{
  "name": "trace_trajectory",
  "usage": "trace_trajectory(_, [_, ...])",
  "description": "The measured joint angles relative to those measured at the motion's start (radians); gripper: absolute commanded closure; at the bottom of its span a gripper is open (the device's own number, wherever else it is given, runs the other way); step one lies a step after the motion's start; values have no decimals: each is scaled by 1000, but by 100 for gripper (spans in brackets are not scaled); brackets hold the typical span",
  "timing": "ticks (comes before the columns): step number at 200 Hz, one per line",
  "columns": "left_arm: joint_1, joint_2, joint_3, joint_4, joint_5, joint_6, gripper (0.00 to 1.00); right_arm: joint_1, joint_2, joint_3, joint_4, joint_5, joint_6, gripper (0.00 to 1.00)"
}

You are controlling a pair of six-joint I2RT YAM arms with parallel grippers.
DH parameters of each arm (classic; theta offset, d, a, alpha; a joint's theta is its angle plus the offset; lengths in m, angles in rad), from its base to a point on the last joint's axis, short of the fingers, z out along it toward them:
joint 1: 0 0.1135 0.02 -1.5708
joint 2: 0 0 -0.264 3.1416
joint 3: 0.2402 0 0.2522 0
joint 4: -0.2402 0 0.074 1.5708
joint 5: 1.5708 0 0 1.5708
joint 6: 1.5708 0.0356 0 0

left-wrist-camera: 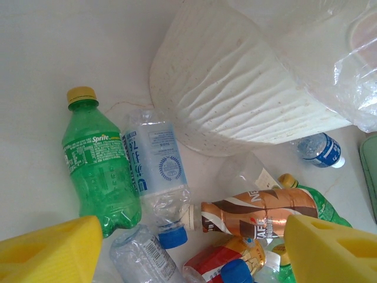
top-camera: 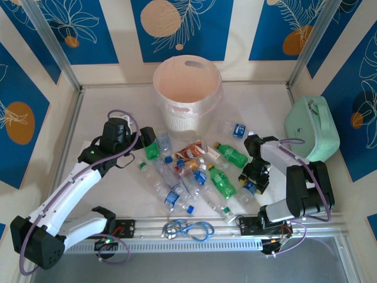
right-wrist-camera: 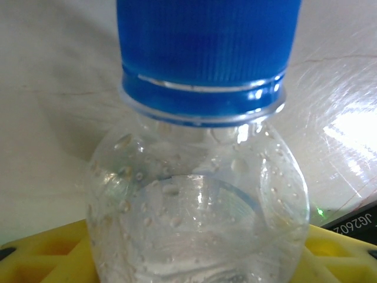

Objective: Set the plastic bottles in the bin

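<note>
The right hand (top-camera: 254,177) held a clear bottle (right-wrist-camera: 197,206) low by the worktop (top-camera: 118,100). The left hand (left-wrist-camera: 188,230) was open wide over the other bottles (top-camera: 194,171), which lay in front of the white bin (top-camera: 187,115).

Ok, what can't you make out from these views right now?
Grip of the right claw: right wrist view, the clear bottle covers most of the fingers; top view, too small.
Floor of the bin: top view, near wall hides part.
Number of plastic bottles: top view, they overlap.
Rim of the bin: left wrist view, cut by the top edge.
</note>
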Motion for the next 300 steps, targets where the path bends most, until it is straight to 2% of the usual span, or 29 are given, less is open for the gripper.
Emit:
trace_trajectory(75, [0, 0, 0, 0, 3, 0, 19, 2, -183, 21, -53, 4, 9, 49])
trace_trajectory(124, [0, 0, 60, -24, 26, 1, 20, 99, -347, 254, -135, 32, 28, 49])
trace_trajectory(144, [0, 0, 115, 0, 88, 1, 22, 153, -385, 388, -122, 15, 26, 49])
trace_trajectory(172, [-13, 15, 137, 157, 271, -39, 21, 206, -379, 563, -32, -55, 19, 48])
trace_trajectory(217, [-143, 89, 137, 469, 530, -117, 5, 253, -297, 757, 176, -208, 23, 48])
trace_trajectory(224, [-159, 95, 137, 508, 559, -128, 0, 260, -281, 776, 209, -235, 27, 47])
trace_trajectory(260, [-210, 132, 138, 674, 659, -163, 0, 304, -214, 815, 348, -354, 63, 48])
trace_trajectory(300, [-229, 166, 138, 711, 690, -166, 3, 339, -173, 817, 442, -426, 111, 46])
